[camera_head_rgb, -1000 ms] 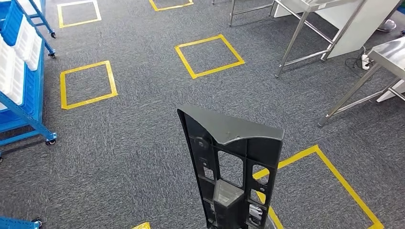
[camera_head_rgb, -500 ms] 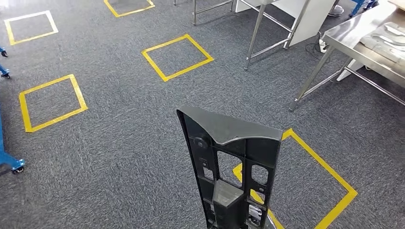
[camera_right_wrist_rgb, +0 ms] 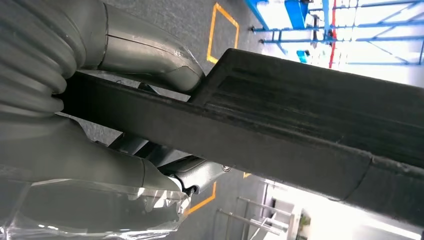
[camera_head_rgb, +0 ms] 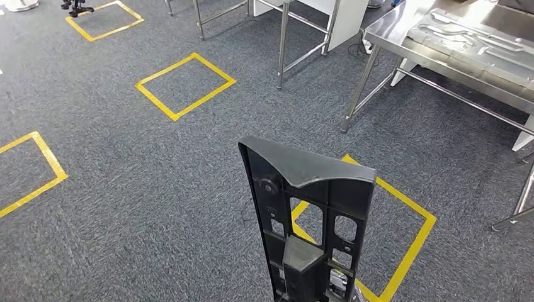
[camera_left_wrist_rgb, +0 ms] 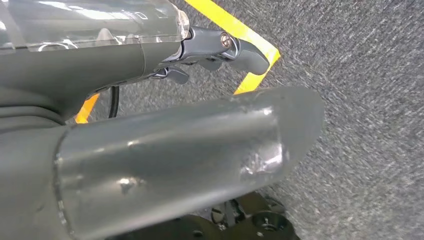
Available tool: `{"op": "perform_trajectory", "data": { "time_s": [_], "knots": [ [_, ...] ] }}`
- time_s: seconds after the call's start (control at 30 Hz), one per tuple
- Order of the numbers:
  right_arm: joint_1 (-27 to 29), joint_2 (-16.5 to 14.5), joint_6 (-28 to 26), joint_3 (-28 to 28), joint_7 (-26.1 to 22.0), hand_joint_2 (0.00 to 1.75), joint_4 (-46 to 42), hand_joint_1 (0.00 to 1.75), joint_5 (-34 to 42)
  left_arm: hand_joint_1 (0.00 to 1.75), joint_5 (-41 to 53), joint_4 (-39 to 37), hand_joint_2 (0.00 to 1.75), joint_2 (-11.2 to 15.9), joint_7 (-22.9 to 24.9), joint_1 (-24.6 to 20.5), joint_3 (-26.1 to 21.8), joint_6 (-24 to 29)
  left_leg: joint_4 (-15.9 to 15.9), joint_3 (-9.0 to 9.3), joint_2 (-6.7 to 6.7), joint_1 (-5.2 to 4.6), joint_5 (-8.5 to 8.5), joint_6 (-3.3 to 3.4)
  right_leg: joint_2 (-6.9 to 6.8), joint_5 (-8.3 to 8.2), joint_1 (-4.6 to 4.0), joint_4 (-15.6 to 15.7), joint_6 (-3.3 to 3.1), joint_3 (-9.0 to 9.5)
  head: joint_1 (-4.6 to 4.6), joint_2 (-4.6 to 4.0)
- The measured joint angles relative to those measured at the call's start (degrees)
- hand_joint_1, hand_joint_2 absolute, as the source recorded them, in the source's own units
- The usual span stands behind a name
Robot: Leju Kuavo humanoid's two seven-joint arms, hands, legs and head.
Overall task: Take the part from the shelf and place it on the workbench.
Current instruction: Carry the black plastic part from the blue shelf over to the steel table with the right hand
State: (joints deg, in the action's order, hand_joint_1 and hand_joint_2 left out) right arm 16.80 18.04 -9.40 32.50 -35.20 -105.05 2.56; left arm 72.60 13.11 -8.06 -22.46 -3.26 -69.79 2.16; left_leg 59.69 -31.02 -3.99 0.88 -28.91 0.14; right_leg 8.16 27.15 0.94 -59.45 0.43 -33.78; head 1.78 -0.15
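Part [camera_head_rgb: 308, 214] upright, grasped by right hand [camera_right_wrist_rgb: 100, 130]; left hand [camera_left_wrist_rgb: 150, 125] unclear; workbench [camera_head_rgb: 453, 44] far right.

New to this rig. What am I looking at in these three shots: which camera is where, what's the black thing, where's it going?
It's a two-legged humanoid robot with two arms, each ending in a many-fingered hand. The wide shot is from its head, looking forward and down. The tall black plastic part with cut-outs stands upright in front of it, over grey carpet marked with yellow tape squares. The steel workbench at upper right, with pale parts on it, is probably the drop-off.

The other two shots come from cameras at the wrists and are turned. The right wrist view shows the right hand gripping the part's dark edge. The left wrist view shows the left hand over the carpet, holding nothing visible; I can't tell how its fingers lie.
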Motion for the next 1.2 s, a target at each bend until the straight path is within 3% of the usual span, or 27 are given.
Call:
{"op": "perform_trajectory", "data": {
  "time_s": [0.03, 0.1, 0.13, 0.17, 0.2, 0.23, 0.27, 0.3, 0.37, 0.43, 0.47, 0.53, 0.6, 0.67, 0.73, 0.77, 0.83, 0.9, 0.97, 1.03, 1.1, 1.17, 1.2],
  "knots": [
    [0.2, -0.1, 0.0, 0.0, 0.0, 1.75, 0.0, 1.75, 0.0, 0.0, 0.0, 0.0, 0.0, 0.0, 0.0, -0.1, 0.0, 0.0, -0.3, 0.15, 0.76, 0.02, 0.16, 0.41, -0.41, 0.07, 0.0, -0.2, 0.28, -0.2, -0.01, 0.0],
    [0.2, -0.2, -0.1, 0.0, 0.0, 1.75, 0.0, 1.75, 0.0, 0.0, 0.1, 0.0, 0.0, -0.1, 0.0, -0.1, 0.0, 0.0, -0.9, 0.36, 2.32, 0.2, 0.48, 1.16, -3.6, 1.76, -0.13, -3.1, 0.7, -1.71, -0.02, 0.0],
    [0.2, -0.2, -0.1, 0.0, 0.0, 1.75, 0.0, 1.75, 0.0, 0.0, 0.1, 0.0, 0.0, -0.1, 0.0, -0.1, 0.0, 0.0, -1.0, 0.42, 3.12, 0.1, 0.48, 1.35, -5.76, 3.38, -0.15, -6.2, 0.87, -3.25, -0.02, 0.0],
    [0.1, -0.2, -0.1, 0.0, 0.0, 1.75, 0.0, 1.75, -0.1, 0.0, 0.1, 0.0, 0.0, -0.1, 0.0, 0.0, 0.0, 0.0, -1.0, 0.44, 3.96, -0.01, 0.41, 1.5, -7.09, 5.1, -0.05, -9.9, 1.04, -5.14, -0.02, 0.0],
    [0.0, -0.3, -0.2, 0.0, 0.0, 1.75, 0.0, 1.75, -0.1, 0.0, 0.2, 0.0, 0.0, -0.1, 0.0, 0.1, 0.0, 0.0, -1.0, 0.47, 4.82, -0.12, 0.29, 1.54, -7.69, 6.26, 0.08, -13.1, 1.16, -6.86, -0.03, 0.0],
    [0.1, -0.3, -0.2, 0.0, 0.0, 1.75, 0.0, 1.75, -0.1, 0.0, 0.2, 0.0, 0.0, -0.1, 0.0, 0.2, 0.0, 0.0, -1.0, 0.56, 5.7, -0.2, 0.14, 1.55, -7.98, 6.43, 0.18, -14.9, 1.21, -7.83, -0.02, 0.0],
    [0.1, -0.3, -0.2, 0.0, 0.0, 1.75, 0.0, 1.75, -0.1, 0.0, 0.2, 0.0, 0.0, -0.1, 0.0, 0.2, 0.0, 0.0, -1.0, 0.73, 6.55, -0.26, -0.04, 1.53, -8.16, 5.48, 0.23, -14.5, 1.17, -7.69, -0.03, 0.0],
    [0.1, -0.3, -0.2, 0.0, 0.0, 1.75, 0.1, 1.75, -0.1, 0.0, 0.2, 0.0, 0.0, -0.1, 0.0, 0.1, 0.0, 0.0, -1.0, 0.99, 7.32, -0.31, -0.24, 1.46, -8.51, 3.66, 0.2, -12.0, 0.99, -6.41, -0.03, 0.0],
    [0.1, -0.3, -0.2, 0.0, 0.1, 1.75, 0.1, 1.75, -0.1, 0.0, 0.2, 0.0, 0.0, -0.1, 0.0, 0.0, 0.0, 0.0, -1.1, 1.66, 8.7, -0.46, -0.73, 1.18, -10.85, 0.29, -0.32, -4.3, 0.18, -2.29, -0.03, 0.0],
    [0.1, -0.3, -0.3, 0.0, 0.0, 1.75, 0.1, 1.75, -0.2, 0.0, 0.2, 0.0, 0.0, -0.1, 0.0, -0.1, 0.0, 0.0, -1.2, 2.16, 9.89, -0.61, -1.13, 0.69, -12.73, -0.52, -1.11, 0.0, -0.65, -0.18, -0.02, 0.0],
    [0.1, -0.3, -0.3, 0.0, 0.1, 1.75, 0.1, 1.75, -0.2, 0.0, 0.3, 0.0, 0.0, -0.1, 0.0, -0.2, 0.0, 0.0, -1.3, 2.35, 10.51, -0.67, -1.25, 0.41, -12.73, -0.27, -1.38, 0.2, -0.9, -0.17, -0.02, 0.0],
    [0.2, -0.3, -0.5, 0.0, 0.1, 1.75, 0.1, 1.75, -0.2, 0.0, 0.4, 0.0, 0.0, -0.1, 0.0, -0.3, 0.0, 0.0, -1.6, 3.01, 11.26, -0.68, -1.58, -0.23, -11.15, -0.52, -1.21, 0.8, -1.28, 0.03, -0.01, 0.0],
    [0.2, -0.3, -0.6, 0.0, 0.1, 1.75, 0.1, 1.75, -0.2, 0.0, 0.4, 0.0, 0.0, -0.1, 0.0, -0.4, 0.0, 0.0, 0.7, 2.41, 8.75, -0.62, -3.26, -0.78, -9.7, -0.9, -0.67, 1.8, -1.7, 0.73, -0.01, 0.0],
    [0.0, -0.3, -0.7, 0.0, 0.1, 1.75, 0.1, 1.75, -0.2, 0.0, 0.5, 0.0, 0.0, -0.1, 0.0, -0.3, 0.0, 0.0, 7.3, -0.84, 5.4, -0.49, -6.44, -1.1, -8.32, -0.99, -0.41, 2.2, -2.03, 1.11, 0.0, 0.0],
    [-0.1, -0.3, -0.8, 0.0, 0.1, 1.75, 0.2, 1.75, -0.2, 0.0, 0.5, 0.0, 0.0, -0.1, 0.0, 0.0, 0.0, 0.0, 13.2, -4.32, 4.57, -0.45, -7.92, -1.32, -6.65, -0.87, -0.43, 2.1, -2.19, 1.19, 0.01, 0.0],
    [0.0, -0.3, -0.8, 0.0, 0.1, 1.75, 0.2, 1.75, -0.2, 0.0, 0.5, 0.0, 0.0, -0.1, 0.0, 0.2, 0.0, 0.0, 13.6, -4.99, 4.47, -0.41, -7.03, -1.41, -5.7, -0.77, -0.43, 2.0, -2.19, 1.26, 0.0, 0.0],
    [0.0, -0.3, -0.8, 0.0, 0.2, 1.75, 0.2, 1.75, -0.2, 0.0, 0.5, 0.0, 0.0, 0.0, 0.0, 0.2, 0.0, 0.0, 8.8, -3.74, 3.81, -0.24, -2.62, -1.52, -3.85, -0.43, -0.36, 1.5, -1.93, 1.4, 0.0, 0.0],
    [-0.1, -0.3, -0.8, 0.0, 0.3, 1.75, 0.2, 1.75, -0.2, 0.0, 0.5, 0.0, 0.0, 0.1, 0.0, 0.0, 0.0, 0.0, 2.7, -1.6, 1.23, 0.04, 0.33, -1.31, -2.35, 0.09, -0.36, 0.6, -1.38, 1.08, -0.01, 0.0],
    [-0.1, -0.3, -0.8, 0.0, 0.4, 1.75, 0.3, 1.75, -0.2, 0.0, 0.6, 0.0, 0.0, 0.2, 0.0, -0.1, 0.0, -0.1, 0.4, -0.78, -0.35, 0.03, 0.31, -0.69, -1.06, 0.27, -0.23, -0.1, -0.65, 0.38, -0.01, 0.0],
    [-0.1, -0.3, -0.8, 0.0, 0.5, 1.75, 0.3, 1.75, -0.2, 0.0, 0.6, 0.0, 0.0, 0.1, 0.1, -0.1, 0.0, -0.2, -0.2, -0.5, 0.74, -0.02, 0.34, 0.11, -0.06, 0.11, 0.04, -0.1, 0.02, -0.06, 0.0, 0.0],
    [-0.1, -0.5, -0.9, 0.0, 0.5, 1.75, 0.3, 1.75, -0.3, 0.0, 0.6, 0.0, 0.0, 0.1, 0.0, -0.2, 0.0, -0.3, -0.7, -0.16, 2.2, 0.19, 0.61, 0.85, -2.24, 1.17, -0.08, -1.9, 0.5, -1.01, -0.01, 0.0],
    [-0.4, -0.7, -0.9, 0.0, 0.6, 1.75, 0.4, 1.75, -0.4, 0.0, 0.7, 0.0, 0.0, 0.1, 0.0, -0.1, 0.0, -0.3, -1.0, 0.05, 3.73, 0.18, 0.6, 1.3, -6.05, 4.12, -0.12, -7.6, 0.87, -3.94, -0.02, 0.0],
    [-0.6, -0.7, -1.0, 0.0, 0.6, 1.75, 0.4, 1.75, -0.4, 0.0, 0.7, 0.0, 0.0, 0.1, 0.0, -0.1, 0.0, -0.4, -1.0, 0.1, 4.56, 0.12, 0.48, 1.41, -7.11, 5.63, 0.03, -11.2, 1.03, -5.88, -0.01, 0.0]
  ]
}}
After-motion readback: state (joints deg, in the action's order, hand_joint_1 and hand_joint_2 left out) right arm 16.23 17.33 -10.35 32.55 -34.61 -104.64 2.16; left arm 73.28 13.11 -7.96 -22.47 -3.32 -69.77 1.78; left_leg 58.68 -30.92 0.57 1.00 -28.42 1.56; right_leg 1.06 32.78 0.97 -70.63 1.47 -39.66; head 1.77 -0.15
